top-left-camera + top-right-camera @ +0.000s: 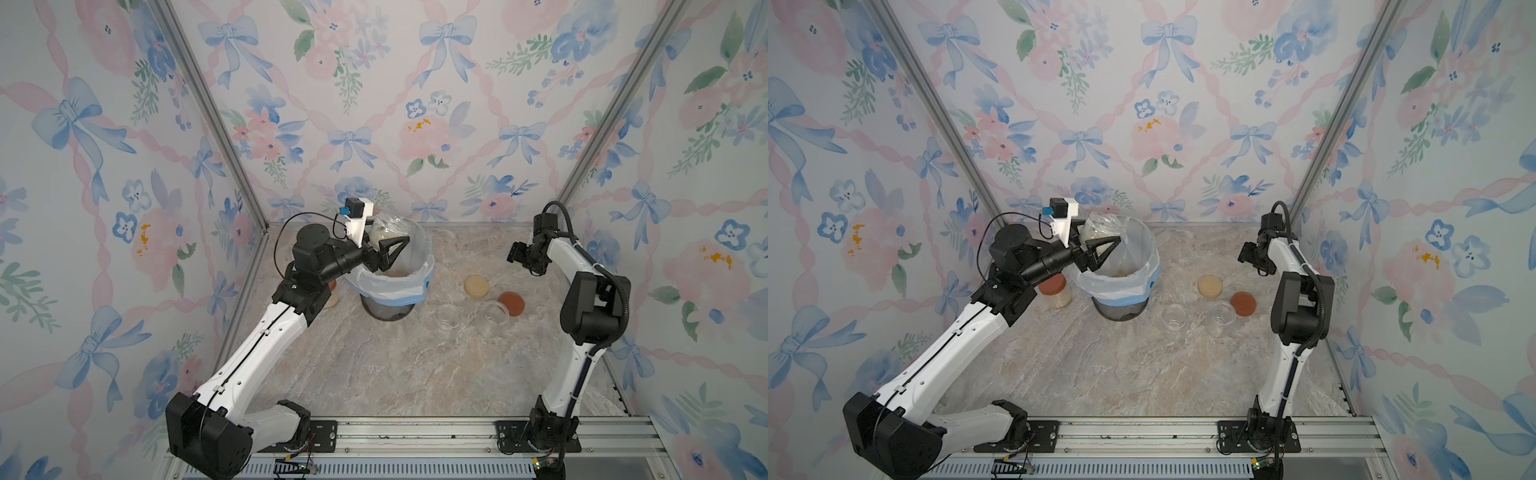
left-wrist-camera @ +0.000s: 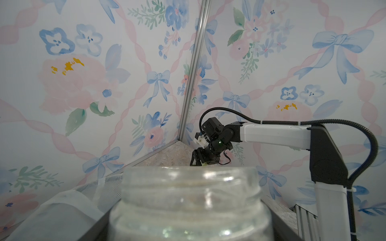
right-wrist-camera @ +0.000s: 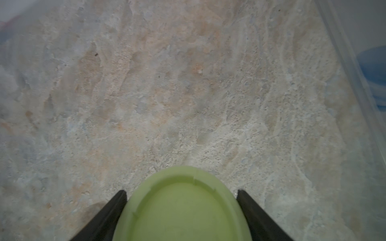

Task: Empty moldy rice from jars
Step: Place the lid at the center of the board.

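Your left claw (image 1: 386, 243) is clamped on the sides of an open jar (image 1: 388, 228), held just above the bin (image 1: 424, 270), a little left of centre in the top right view. The jar looks close to upright. The rice (image 1: 1096, 237) sits inside it as a pale band, so I judge the pour not yet begun. Your right claw (image 1: 517, 251) is closed on a green lid (image 3: 183, 208) above bare table (image 1: 374, 374) at centre right, well apart from the bin.

Watch for these:

- **Spill:** The jar hangs over the bin's opening, near its middle. If you tip it off to one side, grains could land on the folded liner (image 1: 386, 286) or the table.
- **Slip:** Glass is slick, and turning the wrist shifts the load, so the jar might slide in the grip.
- **Clumping:** Mouldy rice may drop all at once, or cling to the bottom.
- **Snag:** The jar's neck could catch the loose liner and drag the bin.
- **Knock:** Your left arm passes right beside a closed jar (image 1: 1054, 293) with a red lid, left of the bin. A wide swing could knock it over.

Two empty jars (image 1: 449, 316) and two loose lids (image 1: 477, 286) lie right of the bin, out of the way.
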